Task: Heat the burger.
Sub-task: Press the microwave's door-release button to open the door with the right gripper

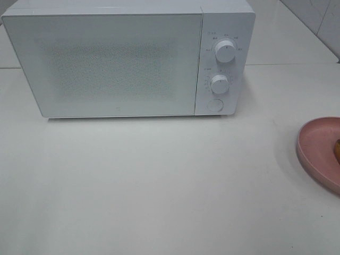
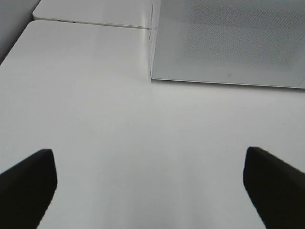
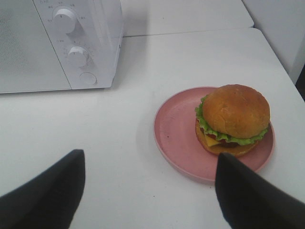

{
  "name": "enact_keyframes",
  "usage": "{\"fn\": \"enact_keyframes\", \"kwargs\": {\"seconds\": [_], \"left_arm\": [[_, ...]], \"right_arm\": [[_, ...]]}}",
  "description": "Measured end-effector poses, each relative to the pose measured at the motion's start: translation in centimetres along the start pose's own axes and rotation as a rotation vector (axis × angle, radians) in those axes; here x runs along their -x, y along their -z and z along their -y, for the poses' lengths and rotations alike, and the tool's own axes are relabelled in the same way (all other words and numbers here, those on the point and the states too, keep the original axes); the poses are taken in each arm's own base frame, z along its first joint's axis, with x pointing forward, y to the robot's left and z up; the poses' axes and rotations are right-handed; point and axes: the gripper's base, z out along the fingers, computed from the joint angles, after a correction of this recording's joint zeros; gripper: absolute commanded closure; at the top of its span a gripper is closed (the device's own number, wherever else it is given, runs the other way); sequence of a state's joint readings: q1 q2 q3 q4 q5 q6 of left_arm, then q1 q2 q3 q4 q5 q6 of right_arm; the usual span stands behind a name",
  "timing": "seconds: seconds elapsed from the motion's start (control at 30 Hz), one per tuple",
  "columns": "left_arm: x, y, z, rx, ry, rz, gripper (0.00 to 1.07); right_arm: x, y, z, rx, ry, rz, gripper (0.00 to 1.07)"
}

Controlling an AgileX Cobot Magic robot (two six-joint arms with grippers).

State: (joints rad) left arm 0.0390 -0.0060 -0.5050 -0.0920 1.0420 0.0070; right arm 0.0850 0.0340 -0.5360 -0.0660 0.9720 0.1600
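On pink plate (image 3: pixel 174 138) R of shut microwave (image 1: pixel 106 64) sits burger (image 3: pixel 233 119).

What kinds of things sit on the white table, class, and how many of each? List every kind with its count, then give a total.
Microwave: 1
Pink plate: 1
Burger: 1
Total: 3
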Motion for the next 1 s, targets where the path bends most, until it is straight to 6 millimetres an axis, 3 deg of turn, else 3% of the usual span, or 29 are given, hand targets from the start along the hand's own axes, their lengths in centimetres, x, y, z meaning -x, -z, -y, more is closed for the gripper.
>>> {"fn": "enact_keyframes", "kwargs": {"seconds": [0.3, 1.0], "left_arm": [[0.0, 0.0, 0.0, 0.0, 0.0, 0.0, 0.07], [0.0, 0.0, 0.0, 0.0, 0.0, 0.001, 0.07]], "right_arm": [[1.7, -1.8, -0.4, 0.0, 0.007, -0.024, 0.34], [5.5, -8.6, -1.4, 0.008, 0.021, -0.078, 0.34]]}}
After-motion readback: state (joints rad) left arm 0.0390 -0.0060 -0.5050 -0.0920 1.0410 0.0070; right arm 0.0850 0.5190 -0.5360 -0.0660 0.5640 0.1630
